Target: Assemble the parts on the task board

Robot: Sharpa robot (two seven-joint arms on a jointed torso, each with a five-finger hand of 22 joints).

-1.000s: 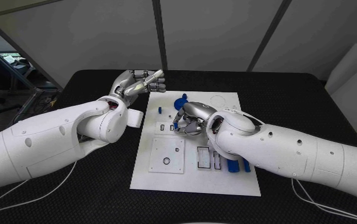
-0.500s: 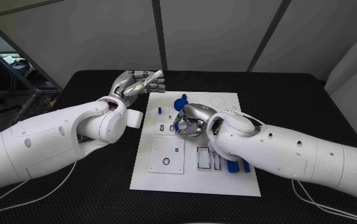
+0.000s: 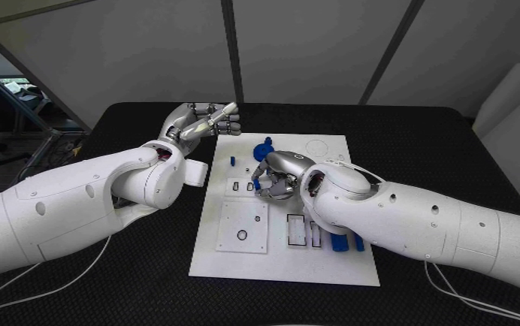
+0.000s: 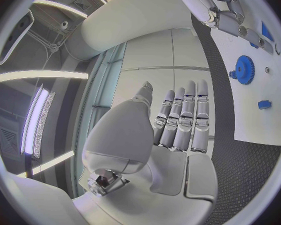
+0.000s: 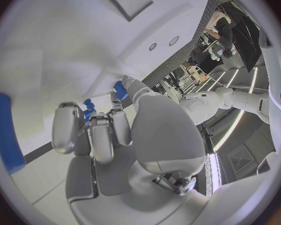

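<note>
While the task board (image 3: 284,255) lies flat in the middle of the black table (image 3: 433,138) with its long axis running away from the robot, the part under work is a small blue piece (image 5: 120,90) at the fingertips of the right hand (image 3: 279,176). The right wrist view shows that piece touching the tips of the curled fingers; whether it is firmly pinched or only touched cannot be told. The hand hangs low over the board's middle slots (image 3: 243,186), fingers pointing down and toward the board's left side.

A blue gear (image 3: 262,149) sits on the far part of the board, just beyond the right hand. A longer blue bar (image 5: 7,130) lies on the board beside the hand, on its near side. The right hand is clearly the nearer one to most parts.

The left hand (image 3: 201,122) is released, fingers straight and together, holding nothing, raised well above the board's far left corner. Its wrist view shows the gear (image 4: 244,69) and a small blue peg (image 4: 263,104) from the board's left side.
</note>
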